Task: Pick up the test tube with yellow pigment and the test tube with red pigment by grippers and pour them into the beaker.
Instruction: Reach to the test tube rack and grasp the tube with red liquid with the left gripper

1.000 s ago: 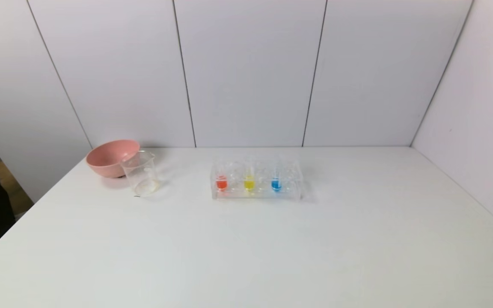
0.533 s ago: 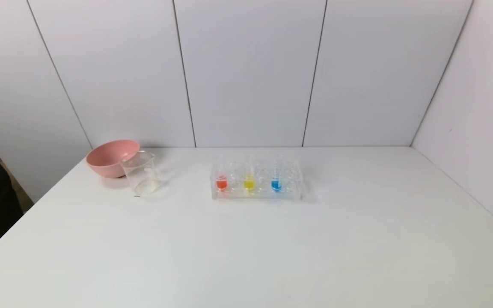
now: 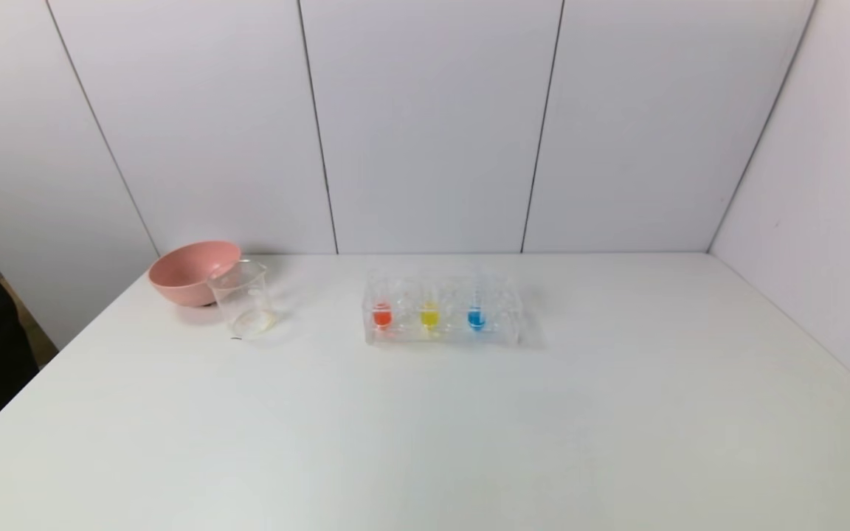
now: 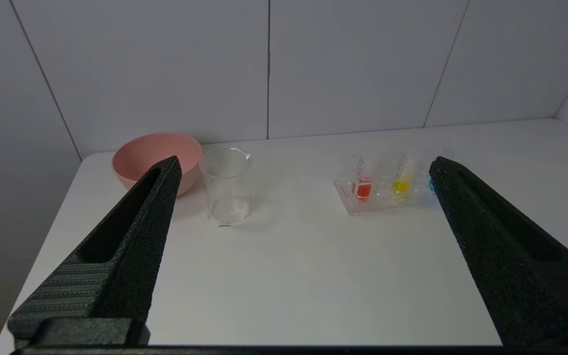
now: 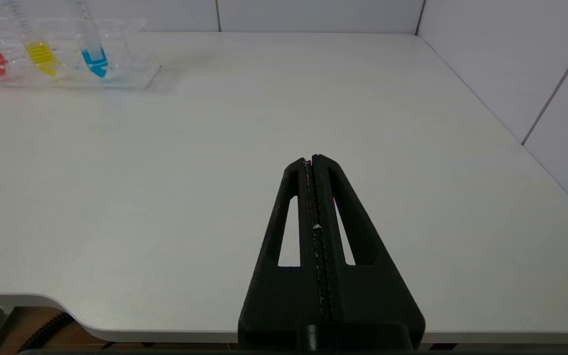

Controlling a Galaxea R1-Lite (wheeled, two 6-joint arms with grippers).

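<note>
The test tube with red pigment [image 3: 381, 316] and the test tube with yellow pigment [image 3: 429, 317] stand upright side by side in a clear rack [image 3: 499, 324] at the table's middle back. The empty clear beaker [image 3: 244, 301] stands to their left. Neither arm shows in the head view. My left gripper [image 4: 305, 165] is open wide and holds nothing; it hangs back over the near table, facing the beaker [image 4: 226, 185] and the red tube [image 4: 363, 188]. Low over the table's near right edge, my right gripper [image 5: 312, 159] is shut and empty, far from the yellow tube [image 5: 41, 56].
A pink bowl [image 3: 189, 271] sits just behind and left of the beaker, touching or nearly touching it. A tube with blue liquid [image 3: 476, 318] stands in the rack right of the yellow one. White wall panels close the back and right side of the table [image 3: 425, 442].
Nothing on the table has moved. Only a dark shape at the far left edge of the head view has shifted slightly.
</note>
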